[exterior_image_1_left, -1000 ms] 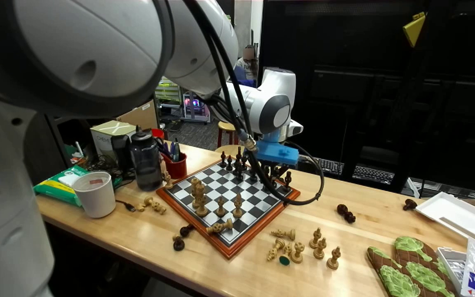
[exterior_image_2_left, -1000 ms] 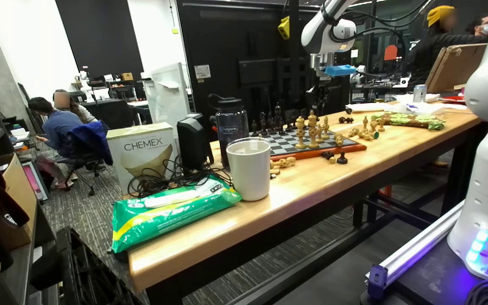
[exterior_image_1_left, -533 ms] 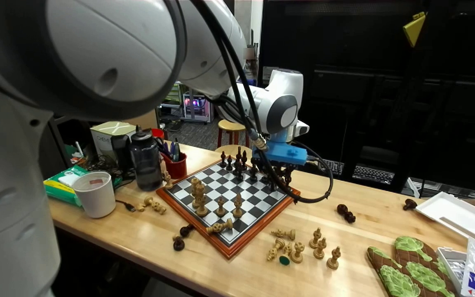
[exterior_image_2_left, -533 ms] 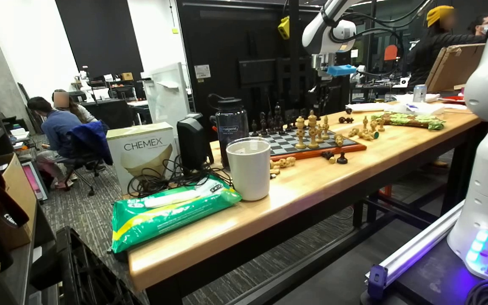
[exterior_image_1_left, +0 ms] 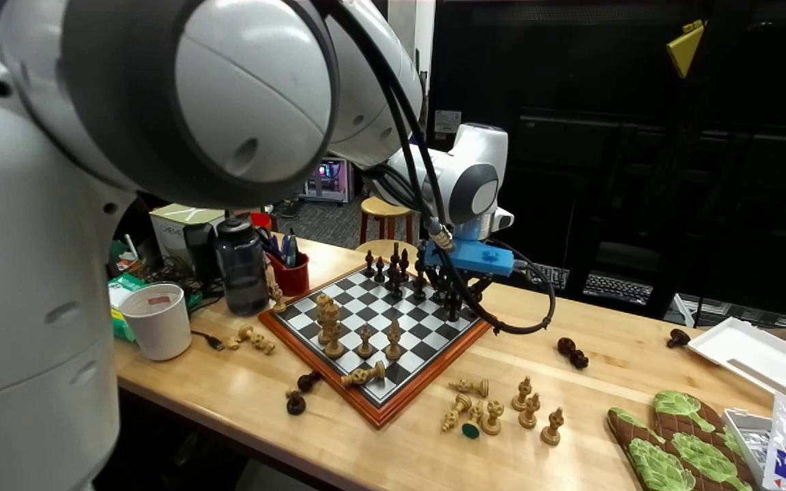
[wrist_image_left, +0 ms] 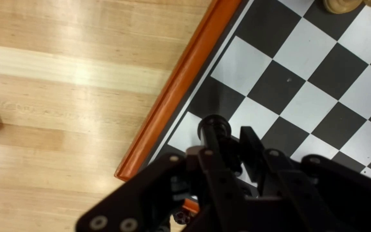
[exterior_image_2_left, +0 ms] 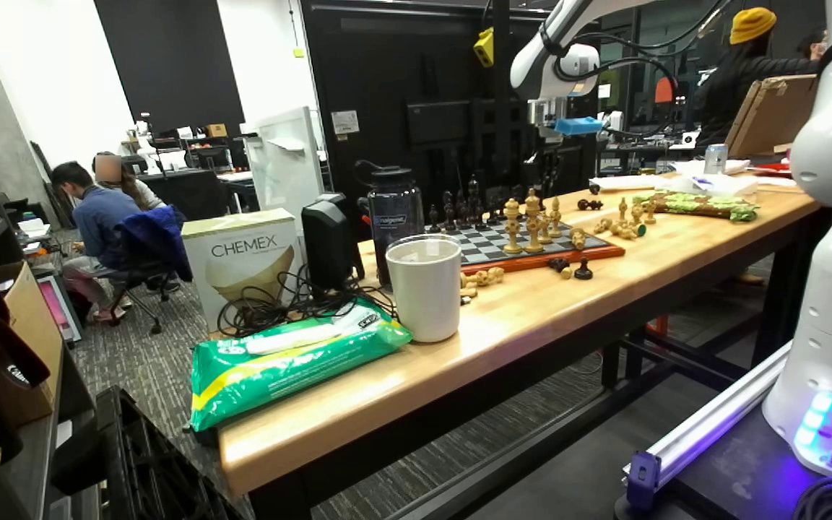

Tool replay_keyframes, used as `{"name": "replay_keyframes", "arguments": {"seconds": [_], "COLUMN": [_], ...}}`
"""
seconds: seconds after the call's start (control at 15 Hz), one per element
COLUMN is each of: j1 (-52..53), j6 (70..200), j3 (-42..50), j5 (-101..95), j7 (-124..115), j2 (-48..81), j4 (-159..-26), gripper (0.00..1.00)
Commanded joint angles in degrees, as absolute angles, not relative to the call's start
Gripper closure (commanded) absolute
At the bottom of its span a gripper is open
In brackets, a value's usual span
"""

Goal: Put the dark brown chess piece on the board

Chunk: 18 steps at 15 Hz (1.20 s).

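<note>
The board (exterior_image_1_left: 432, 372) lies on the table, with its reddish-brown frame also showing in an exterior view (exterior_image_2_left: 568, 258) and in the wrist view (wrist_image_left: 169, 100). My gripper (wrist_image_left: 227, 130) looks shut on a dark brown chess piece (wrist_image_left: 216, 120). The piece is roughly upright between the fingers, base downward, over squares near a board corner. In an exterior view the piece (exterior_image_1_left: 454, 312) shows below my gripper (exterior_image_1_left: 460, 292), close to the board. I cannot tell whether its base touches the board. My gripper (exterior_image_2_left: 549, 167) is dark against a black background in an exterior view.
Dark pieces stand on the board's far side (exterior_image_1_left: 396, 276). Light pieces (exterior_image_1_left: 393, 341) stand on its near side. Several light pieces (exterior_image_1_left: 492, 417) and a fallen dark piece (exterior_image_1_left: 572, 352) are on the table. A bottle (exterior_image_1_left: 241, 269), white mug (exterior_image_1_left: 157, 324) and leaf-patterned mitt (exterior_image_1_left: 686, 443) are around.
In an exterior view my gripper has moved a little to the right, then slightly lower, with the dark piece beneath it. The other pieces have not moved.
</note>
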State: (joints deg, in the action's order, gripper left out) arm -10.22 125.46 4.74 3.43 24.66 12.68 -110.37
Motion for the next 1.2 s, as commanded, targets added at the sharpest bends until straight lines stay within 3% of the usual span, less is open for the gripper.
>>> {"name": "replay_keyframes", "arguments": {"seconds": [0.0,1.13], "j1": [-10.9,-11.5], "j6": [123.9,124.2], "j3": [4.4,3.7], "j5": [4.5,5.2], "j7": [26.7,28.0], "j2": [14.0,17.1], "j4": [-108.2,-106.0], "gripper": [0.94,0.94]}}
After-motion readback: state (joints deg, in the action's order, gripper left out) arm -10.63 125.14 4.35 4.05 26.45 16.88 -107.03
